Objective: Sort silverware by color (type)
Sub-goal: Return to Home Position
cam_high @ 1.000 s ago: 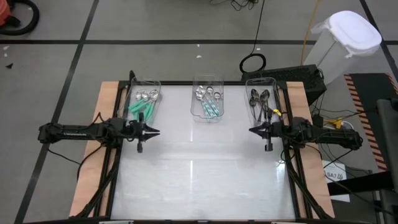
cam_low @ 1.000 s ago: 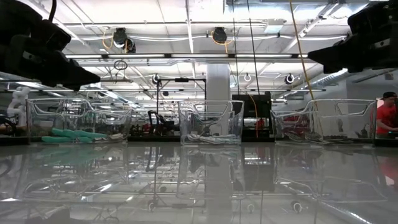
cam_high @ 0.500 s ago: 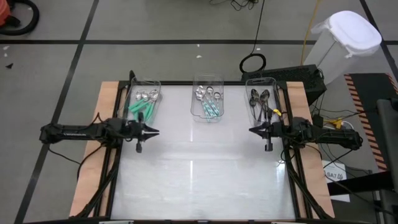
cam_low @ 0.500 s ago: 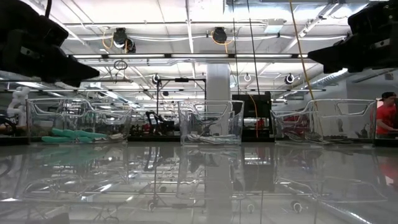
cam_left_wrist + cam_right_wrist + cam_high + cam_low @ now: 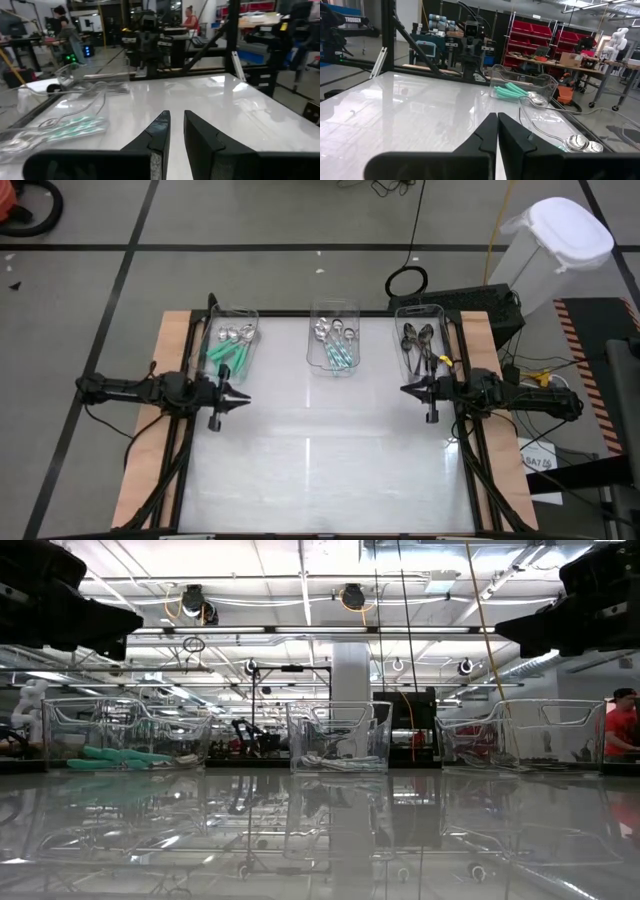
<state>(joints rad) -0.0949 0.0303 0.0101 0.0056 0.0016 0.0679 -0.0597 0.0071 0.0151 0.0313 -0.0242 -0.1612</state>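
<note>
Little readable text or numbers, white tag beside table, print too small to read in full

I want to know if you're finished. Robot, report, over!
Left hand empty, barely open; right hand shut, empty. Spoons all in clear bins. Nothing in the way.

A glossy white table carries three clear plastic bins in a row, well apart — left bin, middle bin, right bin — with a white lidded container and a coiled black cable on the floor beyond.
</note>
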